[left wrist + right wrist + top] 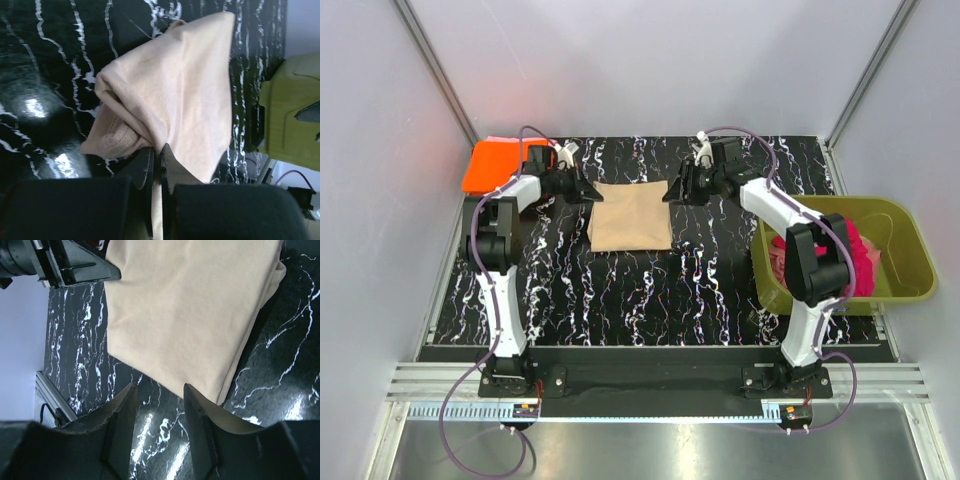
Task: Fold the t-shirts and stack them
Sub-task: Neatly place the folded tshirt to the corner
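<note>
One tan t-shirt (630, 217) lies folded in the middle of the black surface (620, 290) with white streaks. From above it looks like a neat square. The left hand (592, 192) is at the upper left corner of this shirt. Its two fingers (145, 170) are pressed tight together, and a bit of the tan cloth is pinched between them. In the left wrist view the cloth rises off the surface into a soft pointed bump just past the fingers. A rolled hem shows low on the left side of the bump.

The right hand (672, 192) is at the upper right corner of the same shirt. Its fingers (200, 415) stand apart and hold nothing. In the right wrist view the shirt's edge lies just in front of the gap between them. One corner of the cloth is close to the finger on the right. The left hand shows in the upper left of that view too.

An orange t-shirt (492, 165) sits in the upper left corner of the surface, just beside the left arm (498, 240). A green tub (880, 300) stands at the right side. A pink t-shirt (778, 255) and a magenta-red t-shirt (860, 250) lie bunched inside it, partly hidden by the right arm (815, 265).
</note>
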You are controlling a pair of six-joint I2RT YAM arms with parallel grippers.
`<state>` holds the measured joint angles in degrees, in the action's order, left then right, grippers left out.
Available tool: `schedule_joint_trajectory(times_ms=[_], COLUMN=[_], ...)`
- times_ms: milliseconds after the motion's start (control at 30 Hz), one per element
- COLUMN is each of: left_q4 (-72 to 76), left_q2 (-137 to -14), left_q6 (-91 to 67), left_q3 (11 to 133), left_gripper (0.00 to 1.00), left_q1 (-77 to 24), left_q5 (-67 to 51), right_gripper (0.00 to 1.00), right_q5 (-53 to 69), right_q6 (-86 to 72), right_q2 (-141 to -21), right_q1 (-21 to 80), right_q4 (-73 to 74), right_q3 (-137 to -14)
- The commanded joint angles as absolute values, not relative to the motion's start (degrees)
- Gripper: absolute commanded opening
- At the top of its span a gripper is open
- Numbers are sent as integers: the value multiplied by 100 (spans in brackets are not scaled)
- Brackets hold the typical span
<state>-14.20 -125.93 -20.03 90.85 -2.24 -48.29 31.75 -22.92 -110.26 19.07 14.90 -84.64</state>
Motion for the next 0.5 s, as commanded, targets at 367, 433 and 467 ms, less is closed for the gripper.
schedule_joint_trajectory(times_ms=[367,433,467], left_q4=[-2679,-2742,-2742], left_q2=[-11065,-11057,-11048], left_q6=[-1275,-1283,-1283], left_q3=[9000,8991,8983], left_gripper=[0,0,0], left_q1=[-229,-202,-202], left_q5=[-4456,-4447,-4439], right_gripper=[50,50,49], right_q5=[2742,2742,2760], right_q6=[-2224,-2232,-2259], right_q2=[-9334,-9351,-9352], right_q1=[1951,1960,1951], right_q4=[1371,1397,1389], right_q3=[-7638,-7638,-7638])
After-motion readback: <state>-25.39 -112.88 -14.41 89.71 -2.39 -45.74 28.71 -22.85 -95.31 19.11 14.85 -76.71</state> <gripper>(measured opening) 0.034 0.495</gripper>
